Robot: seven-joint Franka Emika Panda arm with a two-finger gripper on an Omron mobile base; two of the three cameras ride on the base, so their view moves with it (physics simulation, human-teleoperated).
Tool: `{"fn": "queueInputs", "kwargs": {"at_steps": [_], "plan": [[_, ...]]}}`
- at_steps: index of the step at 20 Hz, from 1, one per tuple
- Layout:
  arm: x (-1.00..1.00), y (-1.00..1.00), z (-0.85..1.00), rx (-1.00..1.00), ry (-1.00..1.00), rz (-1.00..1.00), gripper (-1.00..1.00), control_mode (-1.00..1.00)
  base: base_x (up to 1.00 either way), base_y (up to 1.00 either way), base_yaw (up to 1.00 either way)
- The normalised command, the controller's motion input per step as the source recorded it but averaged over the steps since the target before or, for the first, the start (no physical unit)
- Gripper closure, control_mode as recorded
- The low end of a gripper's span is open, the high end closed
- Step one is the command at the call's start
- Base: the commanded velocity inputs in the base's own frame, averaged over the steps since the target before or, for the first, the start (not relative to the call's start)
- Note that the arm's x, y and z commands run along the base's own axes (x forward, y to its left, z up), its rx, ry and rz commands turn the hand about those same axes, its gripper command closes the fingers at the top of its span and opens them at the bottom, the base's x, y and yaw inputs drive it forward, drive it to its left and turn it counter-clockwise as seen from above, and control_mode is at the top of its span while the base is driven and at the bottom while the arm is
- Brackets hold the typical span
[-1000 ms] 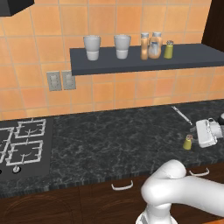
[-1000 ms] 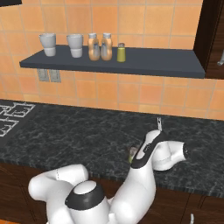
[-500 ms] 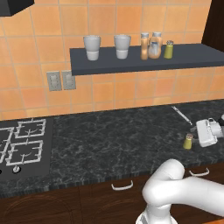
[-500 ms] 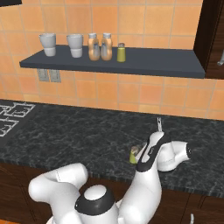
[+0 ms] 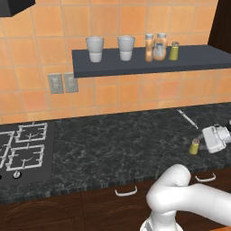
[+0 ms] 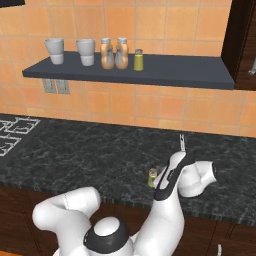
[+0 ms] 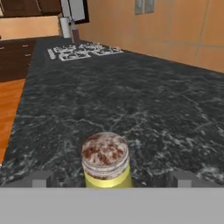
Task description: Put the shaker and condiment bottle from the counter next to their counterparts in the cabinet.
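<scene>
Left base view: shaker (image 5: 194, 146) is standing on the bench (image 5: 113, 144) near its front edge, far right end, just beside the hand (image 5: 215, 139). On the cabinet (image 5: 149, 61), a slim orange condiment bottle (image 5: 149, 48) is already sitting against the counterparts (image 5: 159, 47).

Right base view: the arm is covering the hand; shaker half hidden.

Hand view: fingertips (image 7: 41, 178) are spread wide, shaker between them, nothing gripped. Bottle looks done; shaker left.
</scene>
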Motion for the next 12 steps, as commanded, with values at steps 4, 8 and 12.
{"fn": "queueInputs", "kwargs": {"at_steps": [4, 8, 12], "plan": [[-0.07, 0.27, -0.16, 0.0, 0.12, 0.0, -1.0, -1.0, 0.0, 0.0, 0.0], [0.0, 0.36, -0.45, 0.0, 0.09, 0.0, 1.0, -1.0, 0.0, 0.0, 0.0], [0.0, 0.1, -0.25, 0.0, 0.09, 0.0, 1.0, -1.0, 0.0, 0.0, 0.0]]}}
